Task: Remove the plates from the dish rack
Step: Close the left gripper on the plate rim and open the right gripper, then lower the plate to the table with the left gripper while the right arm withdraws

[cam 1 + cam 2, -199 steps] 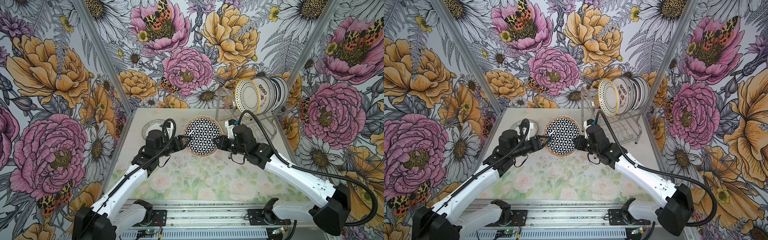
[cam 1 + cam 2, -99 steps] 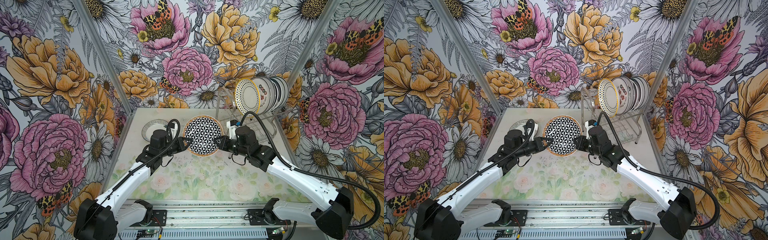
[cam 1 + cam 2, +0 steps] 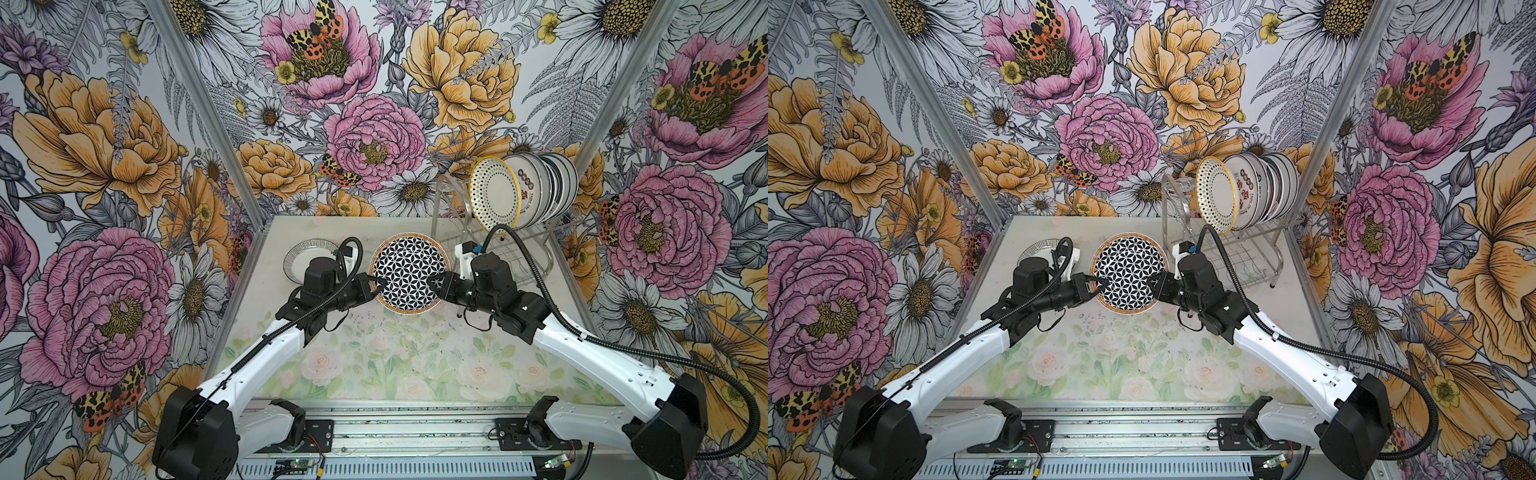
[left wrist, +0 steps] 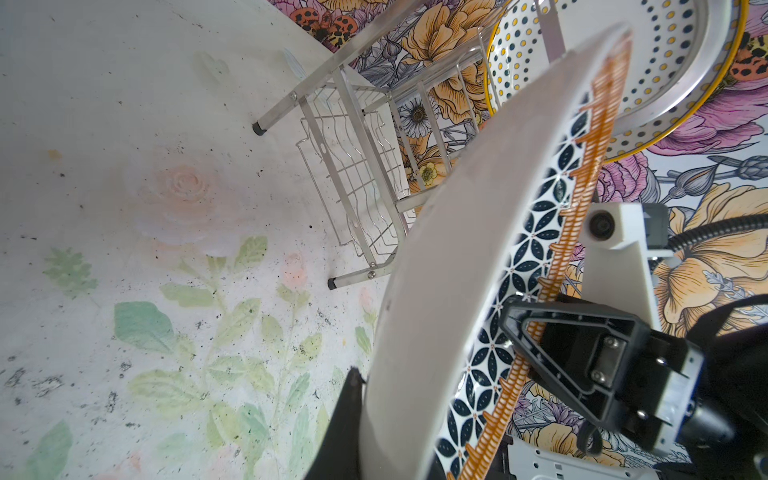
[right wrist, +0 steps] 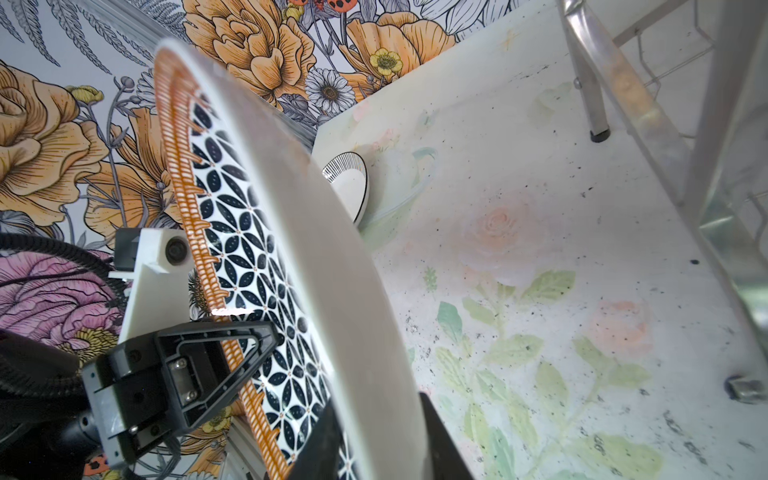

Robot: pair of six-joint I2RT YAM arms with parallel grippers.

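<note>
— What is the desk like?
— A pale desk (image 3: 374, 365) printed with faded pink roses and green leaves. It is peppered with dark specks and scuffs, thickest around the middle.
— What sits on it?
— Two things. The dish rack (image 3: 1254, 257) stands in the far right corner on short legs. The left wrist view shows two of its black-capped feet (image 4: 258, 128) planted on the surface.
— And the other?
— A white plate (image 3: 299, 259) with fine dark lines radiating round its rim. It lies flat and face up in the far left corner, close to the wall.
— Do the two touch?
— No, they are well apart, at opposite ends of the far edge.
</note>
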